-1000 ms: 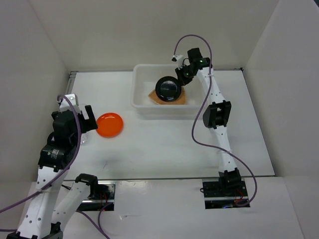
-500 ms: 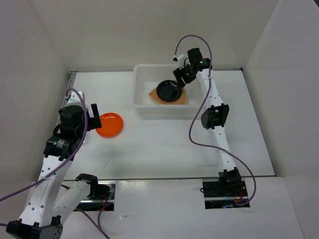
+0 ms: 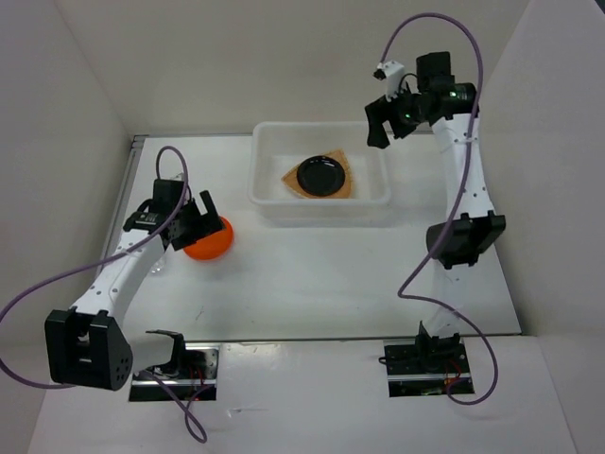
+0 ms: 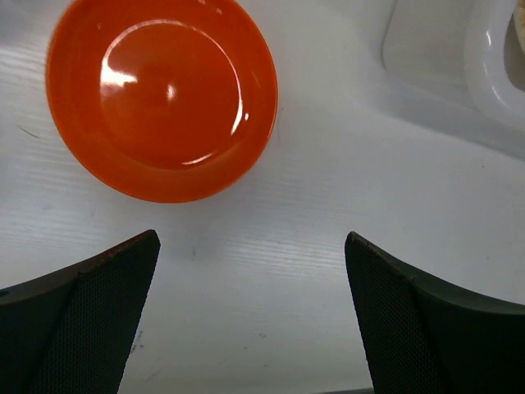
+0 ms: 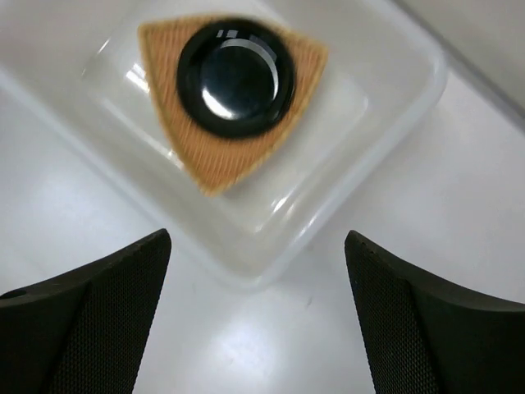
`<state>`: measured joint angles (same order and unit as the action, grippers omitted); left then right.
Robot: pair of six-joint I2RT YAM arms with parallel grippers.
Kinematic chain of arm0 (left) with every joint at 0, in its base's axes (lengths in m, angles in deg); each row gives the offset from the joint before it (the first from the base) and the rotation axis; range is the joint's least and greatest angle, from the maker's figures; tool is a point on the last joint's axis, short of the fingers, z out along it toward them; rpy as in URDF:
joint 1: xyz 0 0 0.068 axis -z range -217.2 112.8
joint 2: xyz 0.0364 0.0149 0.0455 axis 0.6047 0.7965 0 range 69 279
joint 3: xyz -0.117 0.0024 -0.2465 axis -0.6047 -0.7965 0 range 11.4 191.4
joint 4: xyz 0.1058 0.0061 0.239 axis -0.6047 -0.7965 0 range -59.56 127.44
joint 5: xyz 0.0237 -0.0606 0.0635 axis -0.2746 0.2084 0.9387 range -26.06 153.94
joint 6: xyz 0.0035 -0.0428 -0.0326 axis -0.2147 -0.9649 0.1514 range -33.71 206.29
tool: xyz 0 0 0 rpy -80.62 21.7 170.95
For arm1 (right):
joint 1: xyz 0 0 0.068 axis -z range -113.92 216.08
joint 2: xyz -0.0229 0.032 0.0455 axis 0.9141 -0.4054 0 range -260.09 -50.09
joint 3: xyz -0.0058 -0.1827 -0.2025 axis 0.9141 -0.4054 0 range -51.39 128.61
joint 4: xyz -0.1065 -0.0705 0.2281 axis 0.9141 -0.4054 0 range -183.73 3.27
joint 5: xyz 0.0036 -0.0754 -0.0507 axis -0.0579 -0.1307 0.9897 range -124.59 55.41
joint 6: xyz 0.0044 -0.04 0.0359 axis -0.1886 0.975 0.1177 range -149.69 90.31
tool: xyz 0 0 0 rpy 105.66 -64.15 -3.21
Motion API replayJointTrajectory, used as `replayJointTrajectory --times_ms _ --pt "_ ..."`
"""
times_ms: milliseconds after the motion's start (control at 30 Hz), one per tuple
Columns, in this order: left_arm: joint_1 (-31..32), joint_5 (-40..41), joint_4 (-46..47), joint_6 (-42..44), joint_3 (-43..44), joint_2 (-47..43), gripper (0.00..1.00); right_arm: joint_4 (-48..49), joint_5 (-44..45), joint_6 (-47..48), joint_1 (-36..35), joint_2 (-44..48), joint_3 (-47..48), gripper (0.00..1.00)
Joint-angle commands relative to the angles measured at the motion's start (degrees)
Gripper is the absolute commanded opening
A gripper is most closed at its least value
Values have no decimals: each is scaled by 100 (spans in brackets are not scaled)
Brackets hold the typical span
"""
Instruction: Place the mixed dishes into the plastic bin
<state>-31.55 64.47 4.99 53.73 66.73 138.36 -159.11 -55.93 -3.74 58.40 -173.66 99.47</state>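
Note:
The plastic bin (image 3: 266, 200) stands at the back middle of the table. Inside it lies the tan woven basket tray (image 3: 346, 187), and the black plate (image 3: 321, 176) rests flat on it. My right gripper (image 3: 375, 126) hangs open and empty above the bin's right end. Its wrist view looks down on the black plate (image 5: 236, 78), the basket tray (image 5: 220, 167) and the bin's rim (image 5: 354, 195), with the right gripper (image 5: 256, 243) clear of them. The orange plate (image 3: 214, 242) lies on the table at the left. My left gripper (image 3: 208, 227) is open just over its near edge. In the left wrist view the orange plate (image 4: 162, 98) sits ahead of the left gripper (image 4: 250, 246), untouched.
White walls close in the table at the back and on both sides. A corner of the bin (image 4: 490, 61) shows at the top right of the left wrist view. A purple cable loops above the right arm (image 3: 463, 236).
My right gripper opened and let go of the black plate, which now lies flat on the basket tray; it then rose and drew back to the right. My left gripper moved over to the orange plate.

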Motion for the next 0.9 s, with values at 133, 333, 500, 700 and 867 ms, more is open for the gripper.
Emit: replayJointTrajectory --times_ms 133,333,500,700,867 --pt "-249 -942 695 -884 -119 419 100 539 -1565 349 1048 1658 -4196 94" --pt "-415 -135 346 -700 179 1175 100 1857 -1882 279 1682 3169 -7393 97" --pt "-416 569 -77 -498 619 1528 100 2596 -1383 -55 2007 3998 -8706 97" --pt "-468 1519 -385 -497 971 1667 100 2816 -1452 -108 2245 4069 -8811 98" --pt "-653 1520 -254 -497 1032 2054 100 2870 -1565 -161 2298 4008 -8864 98"
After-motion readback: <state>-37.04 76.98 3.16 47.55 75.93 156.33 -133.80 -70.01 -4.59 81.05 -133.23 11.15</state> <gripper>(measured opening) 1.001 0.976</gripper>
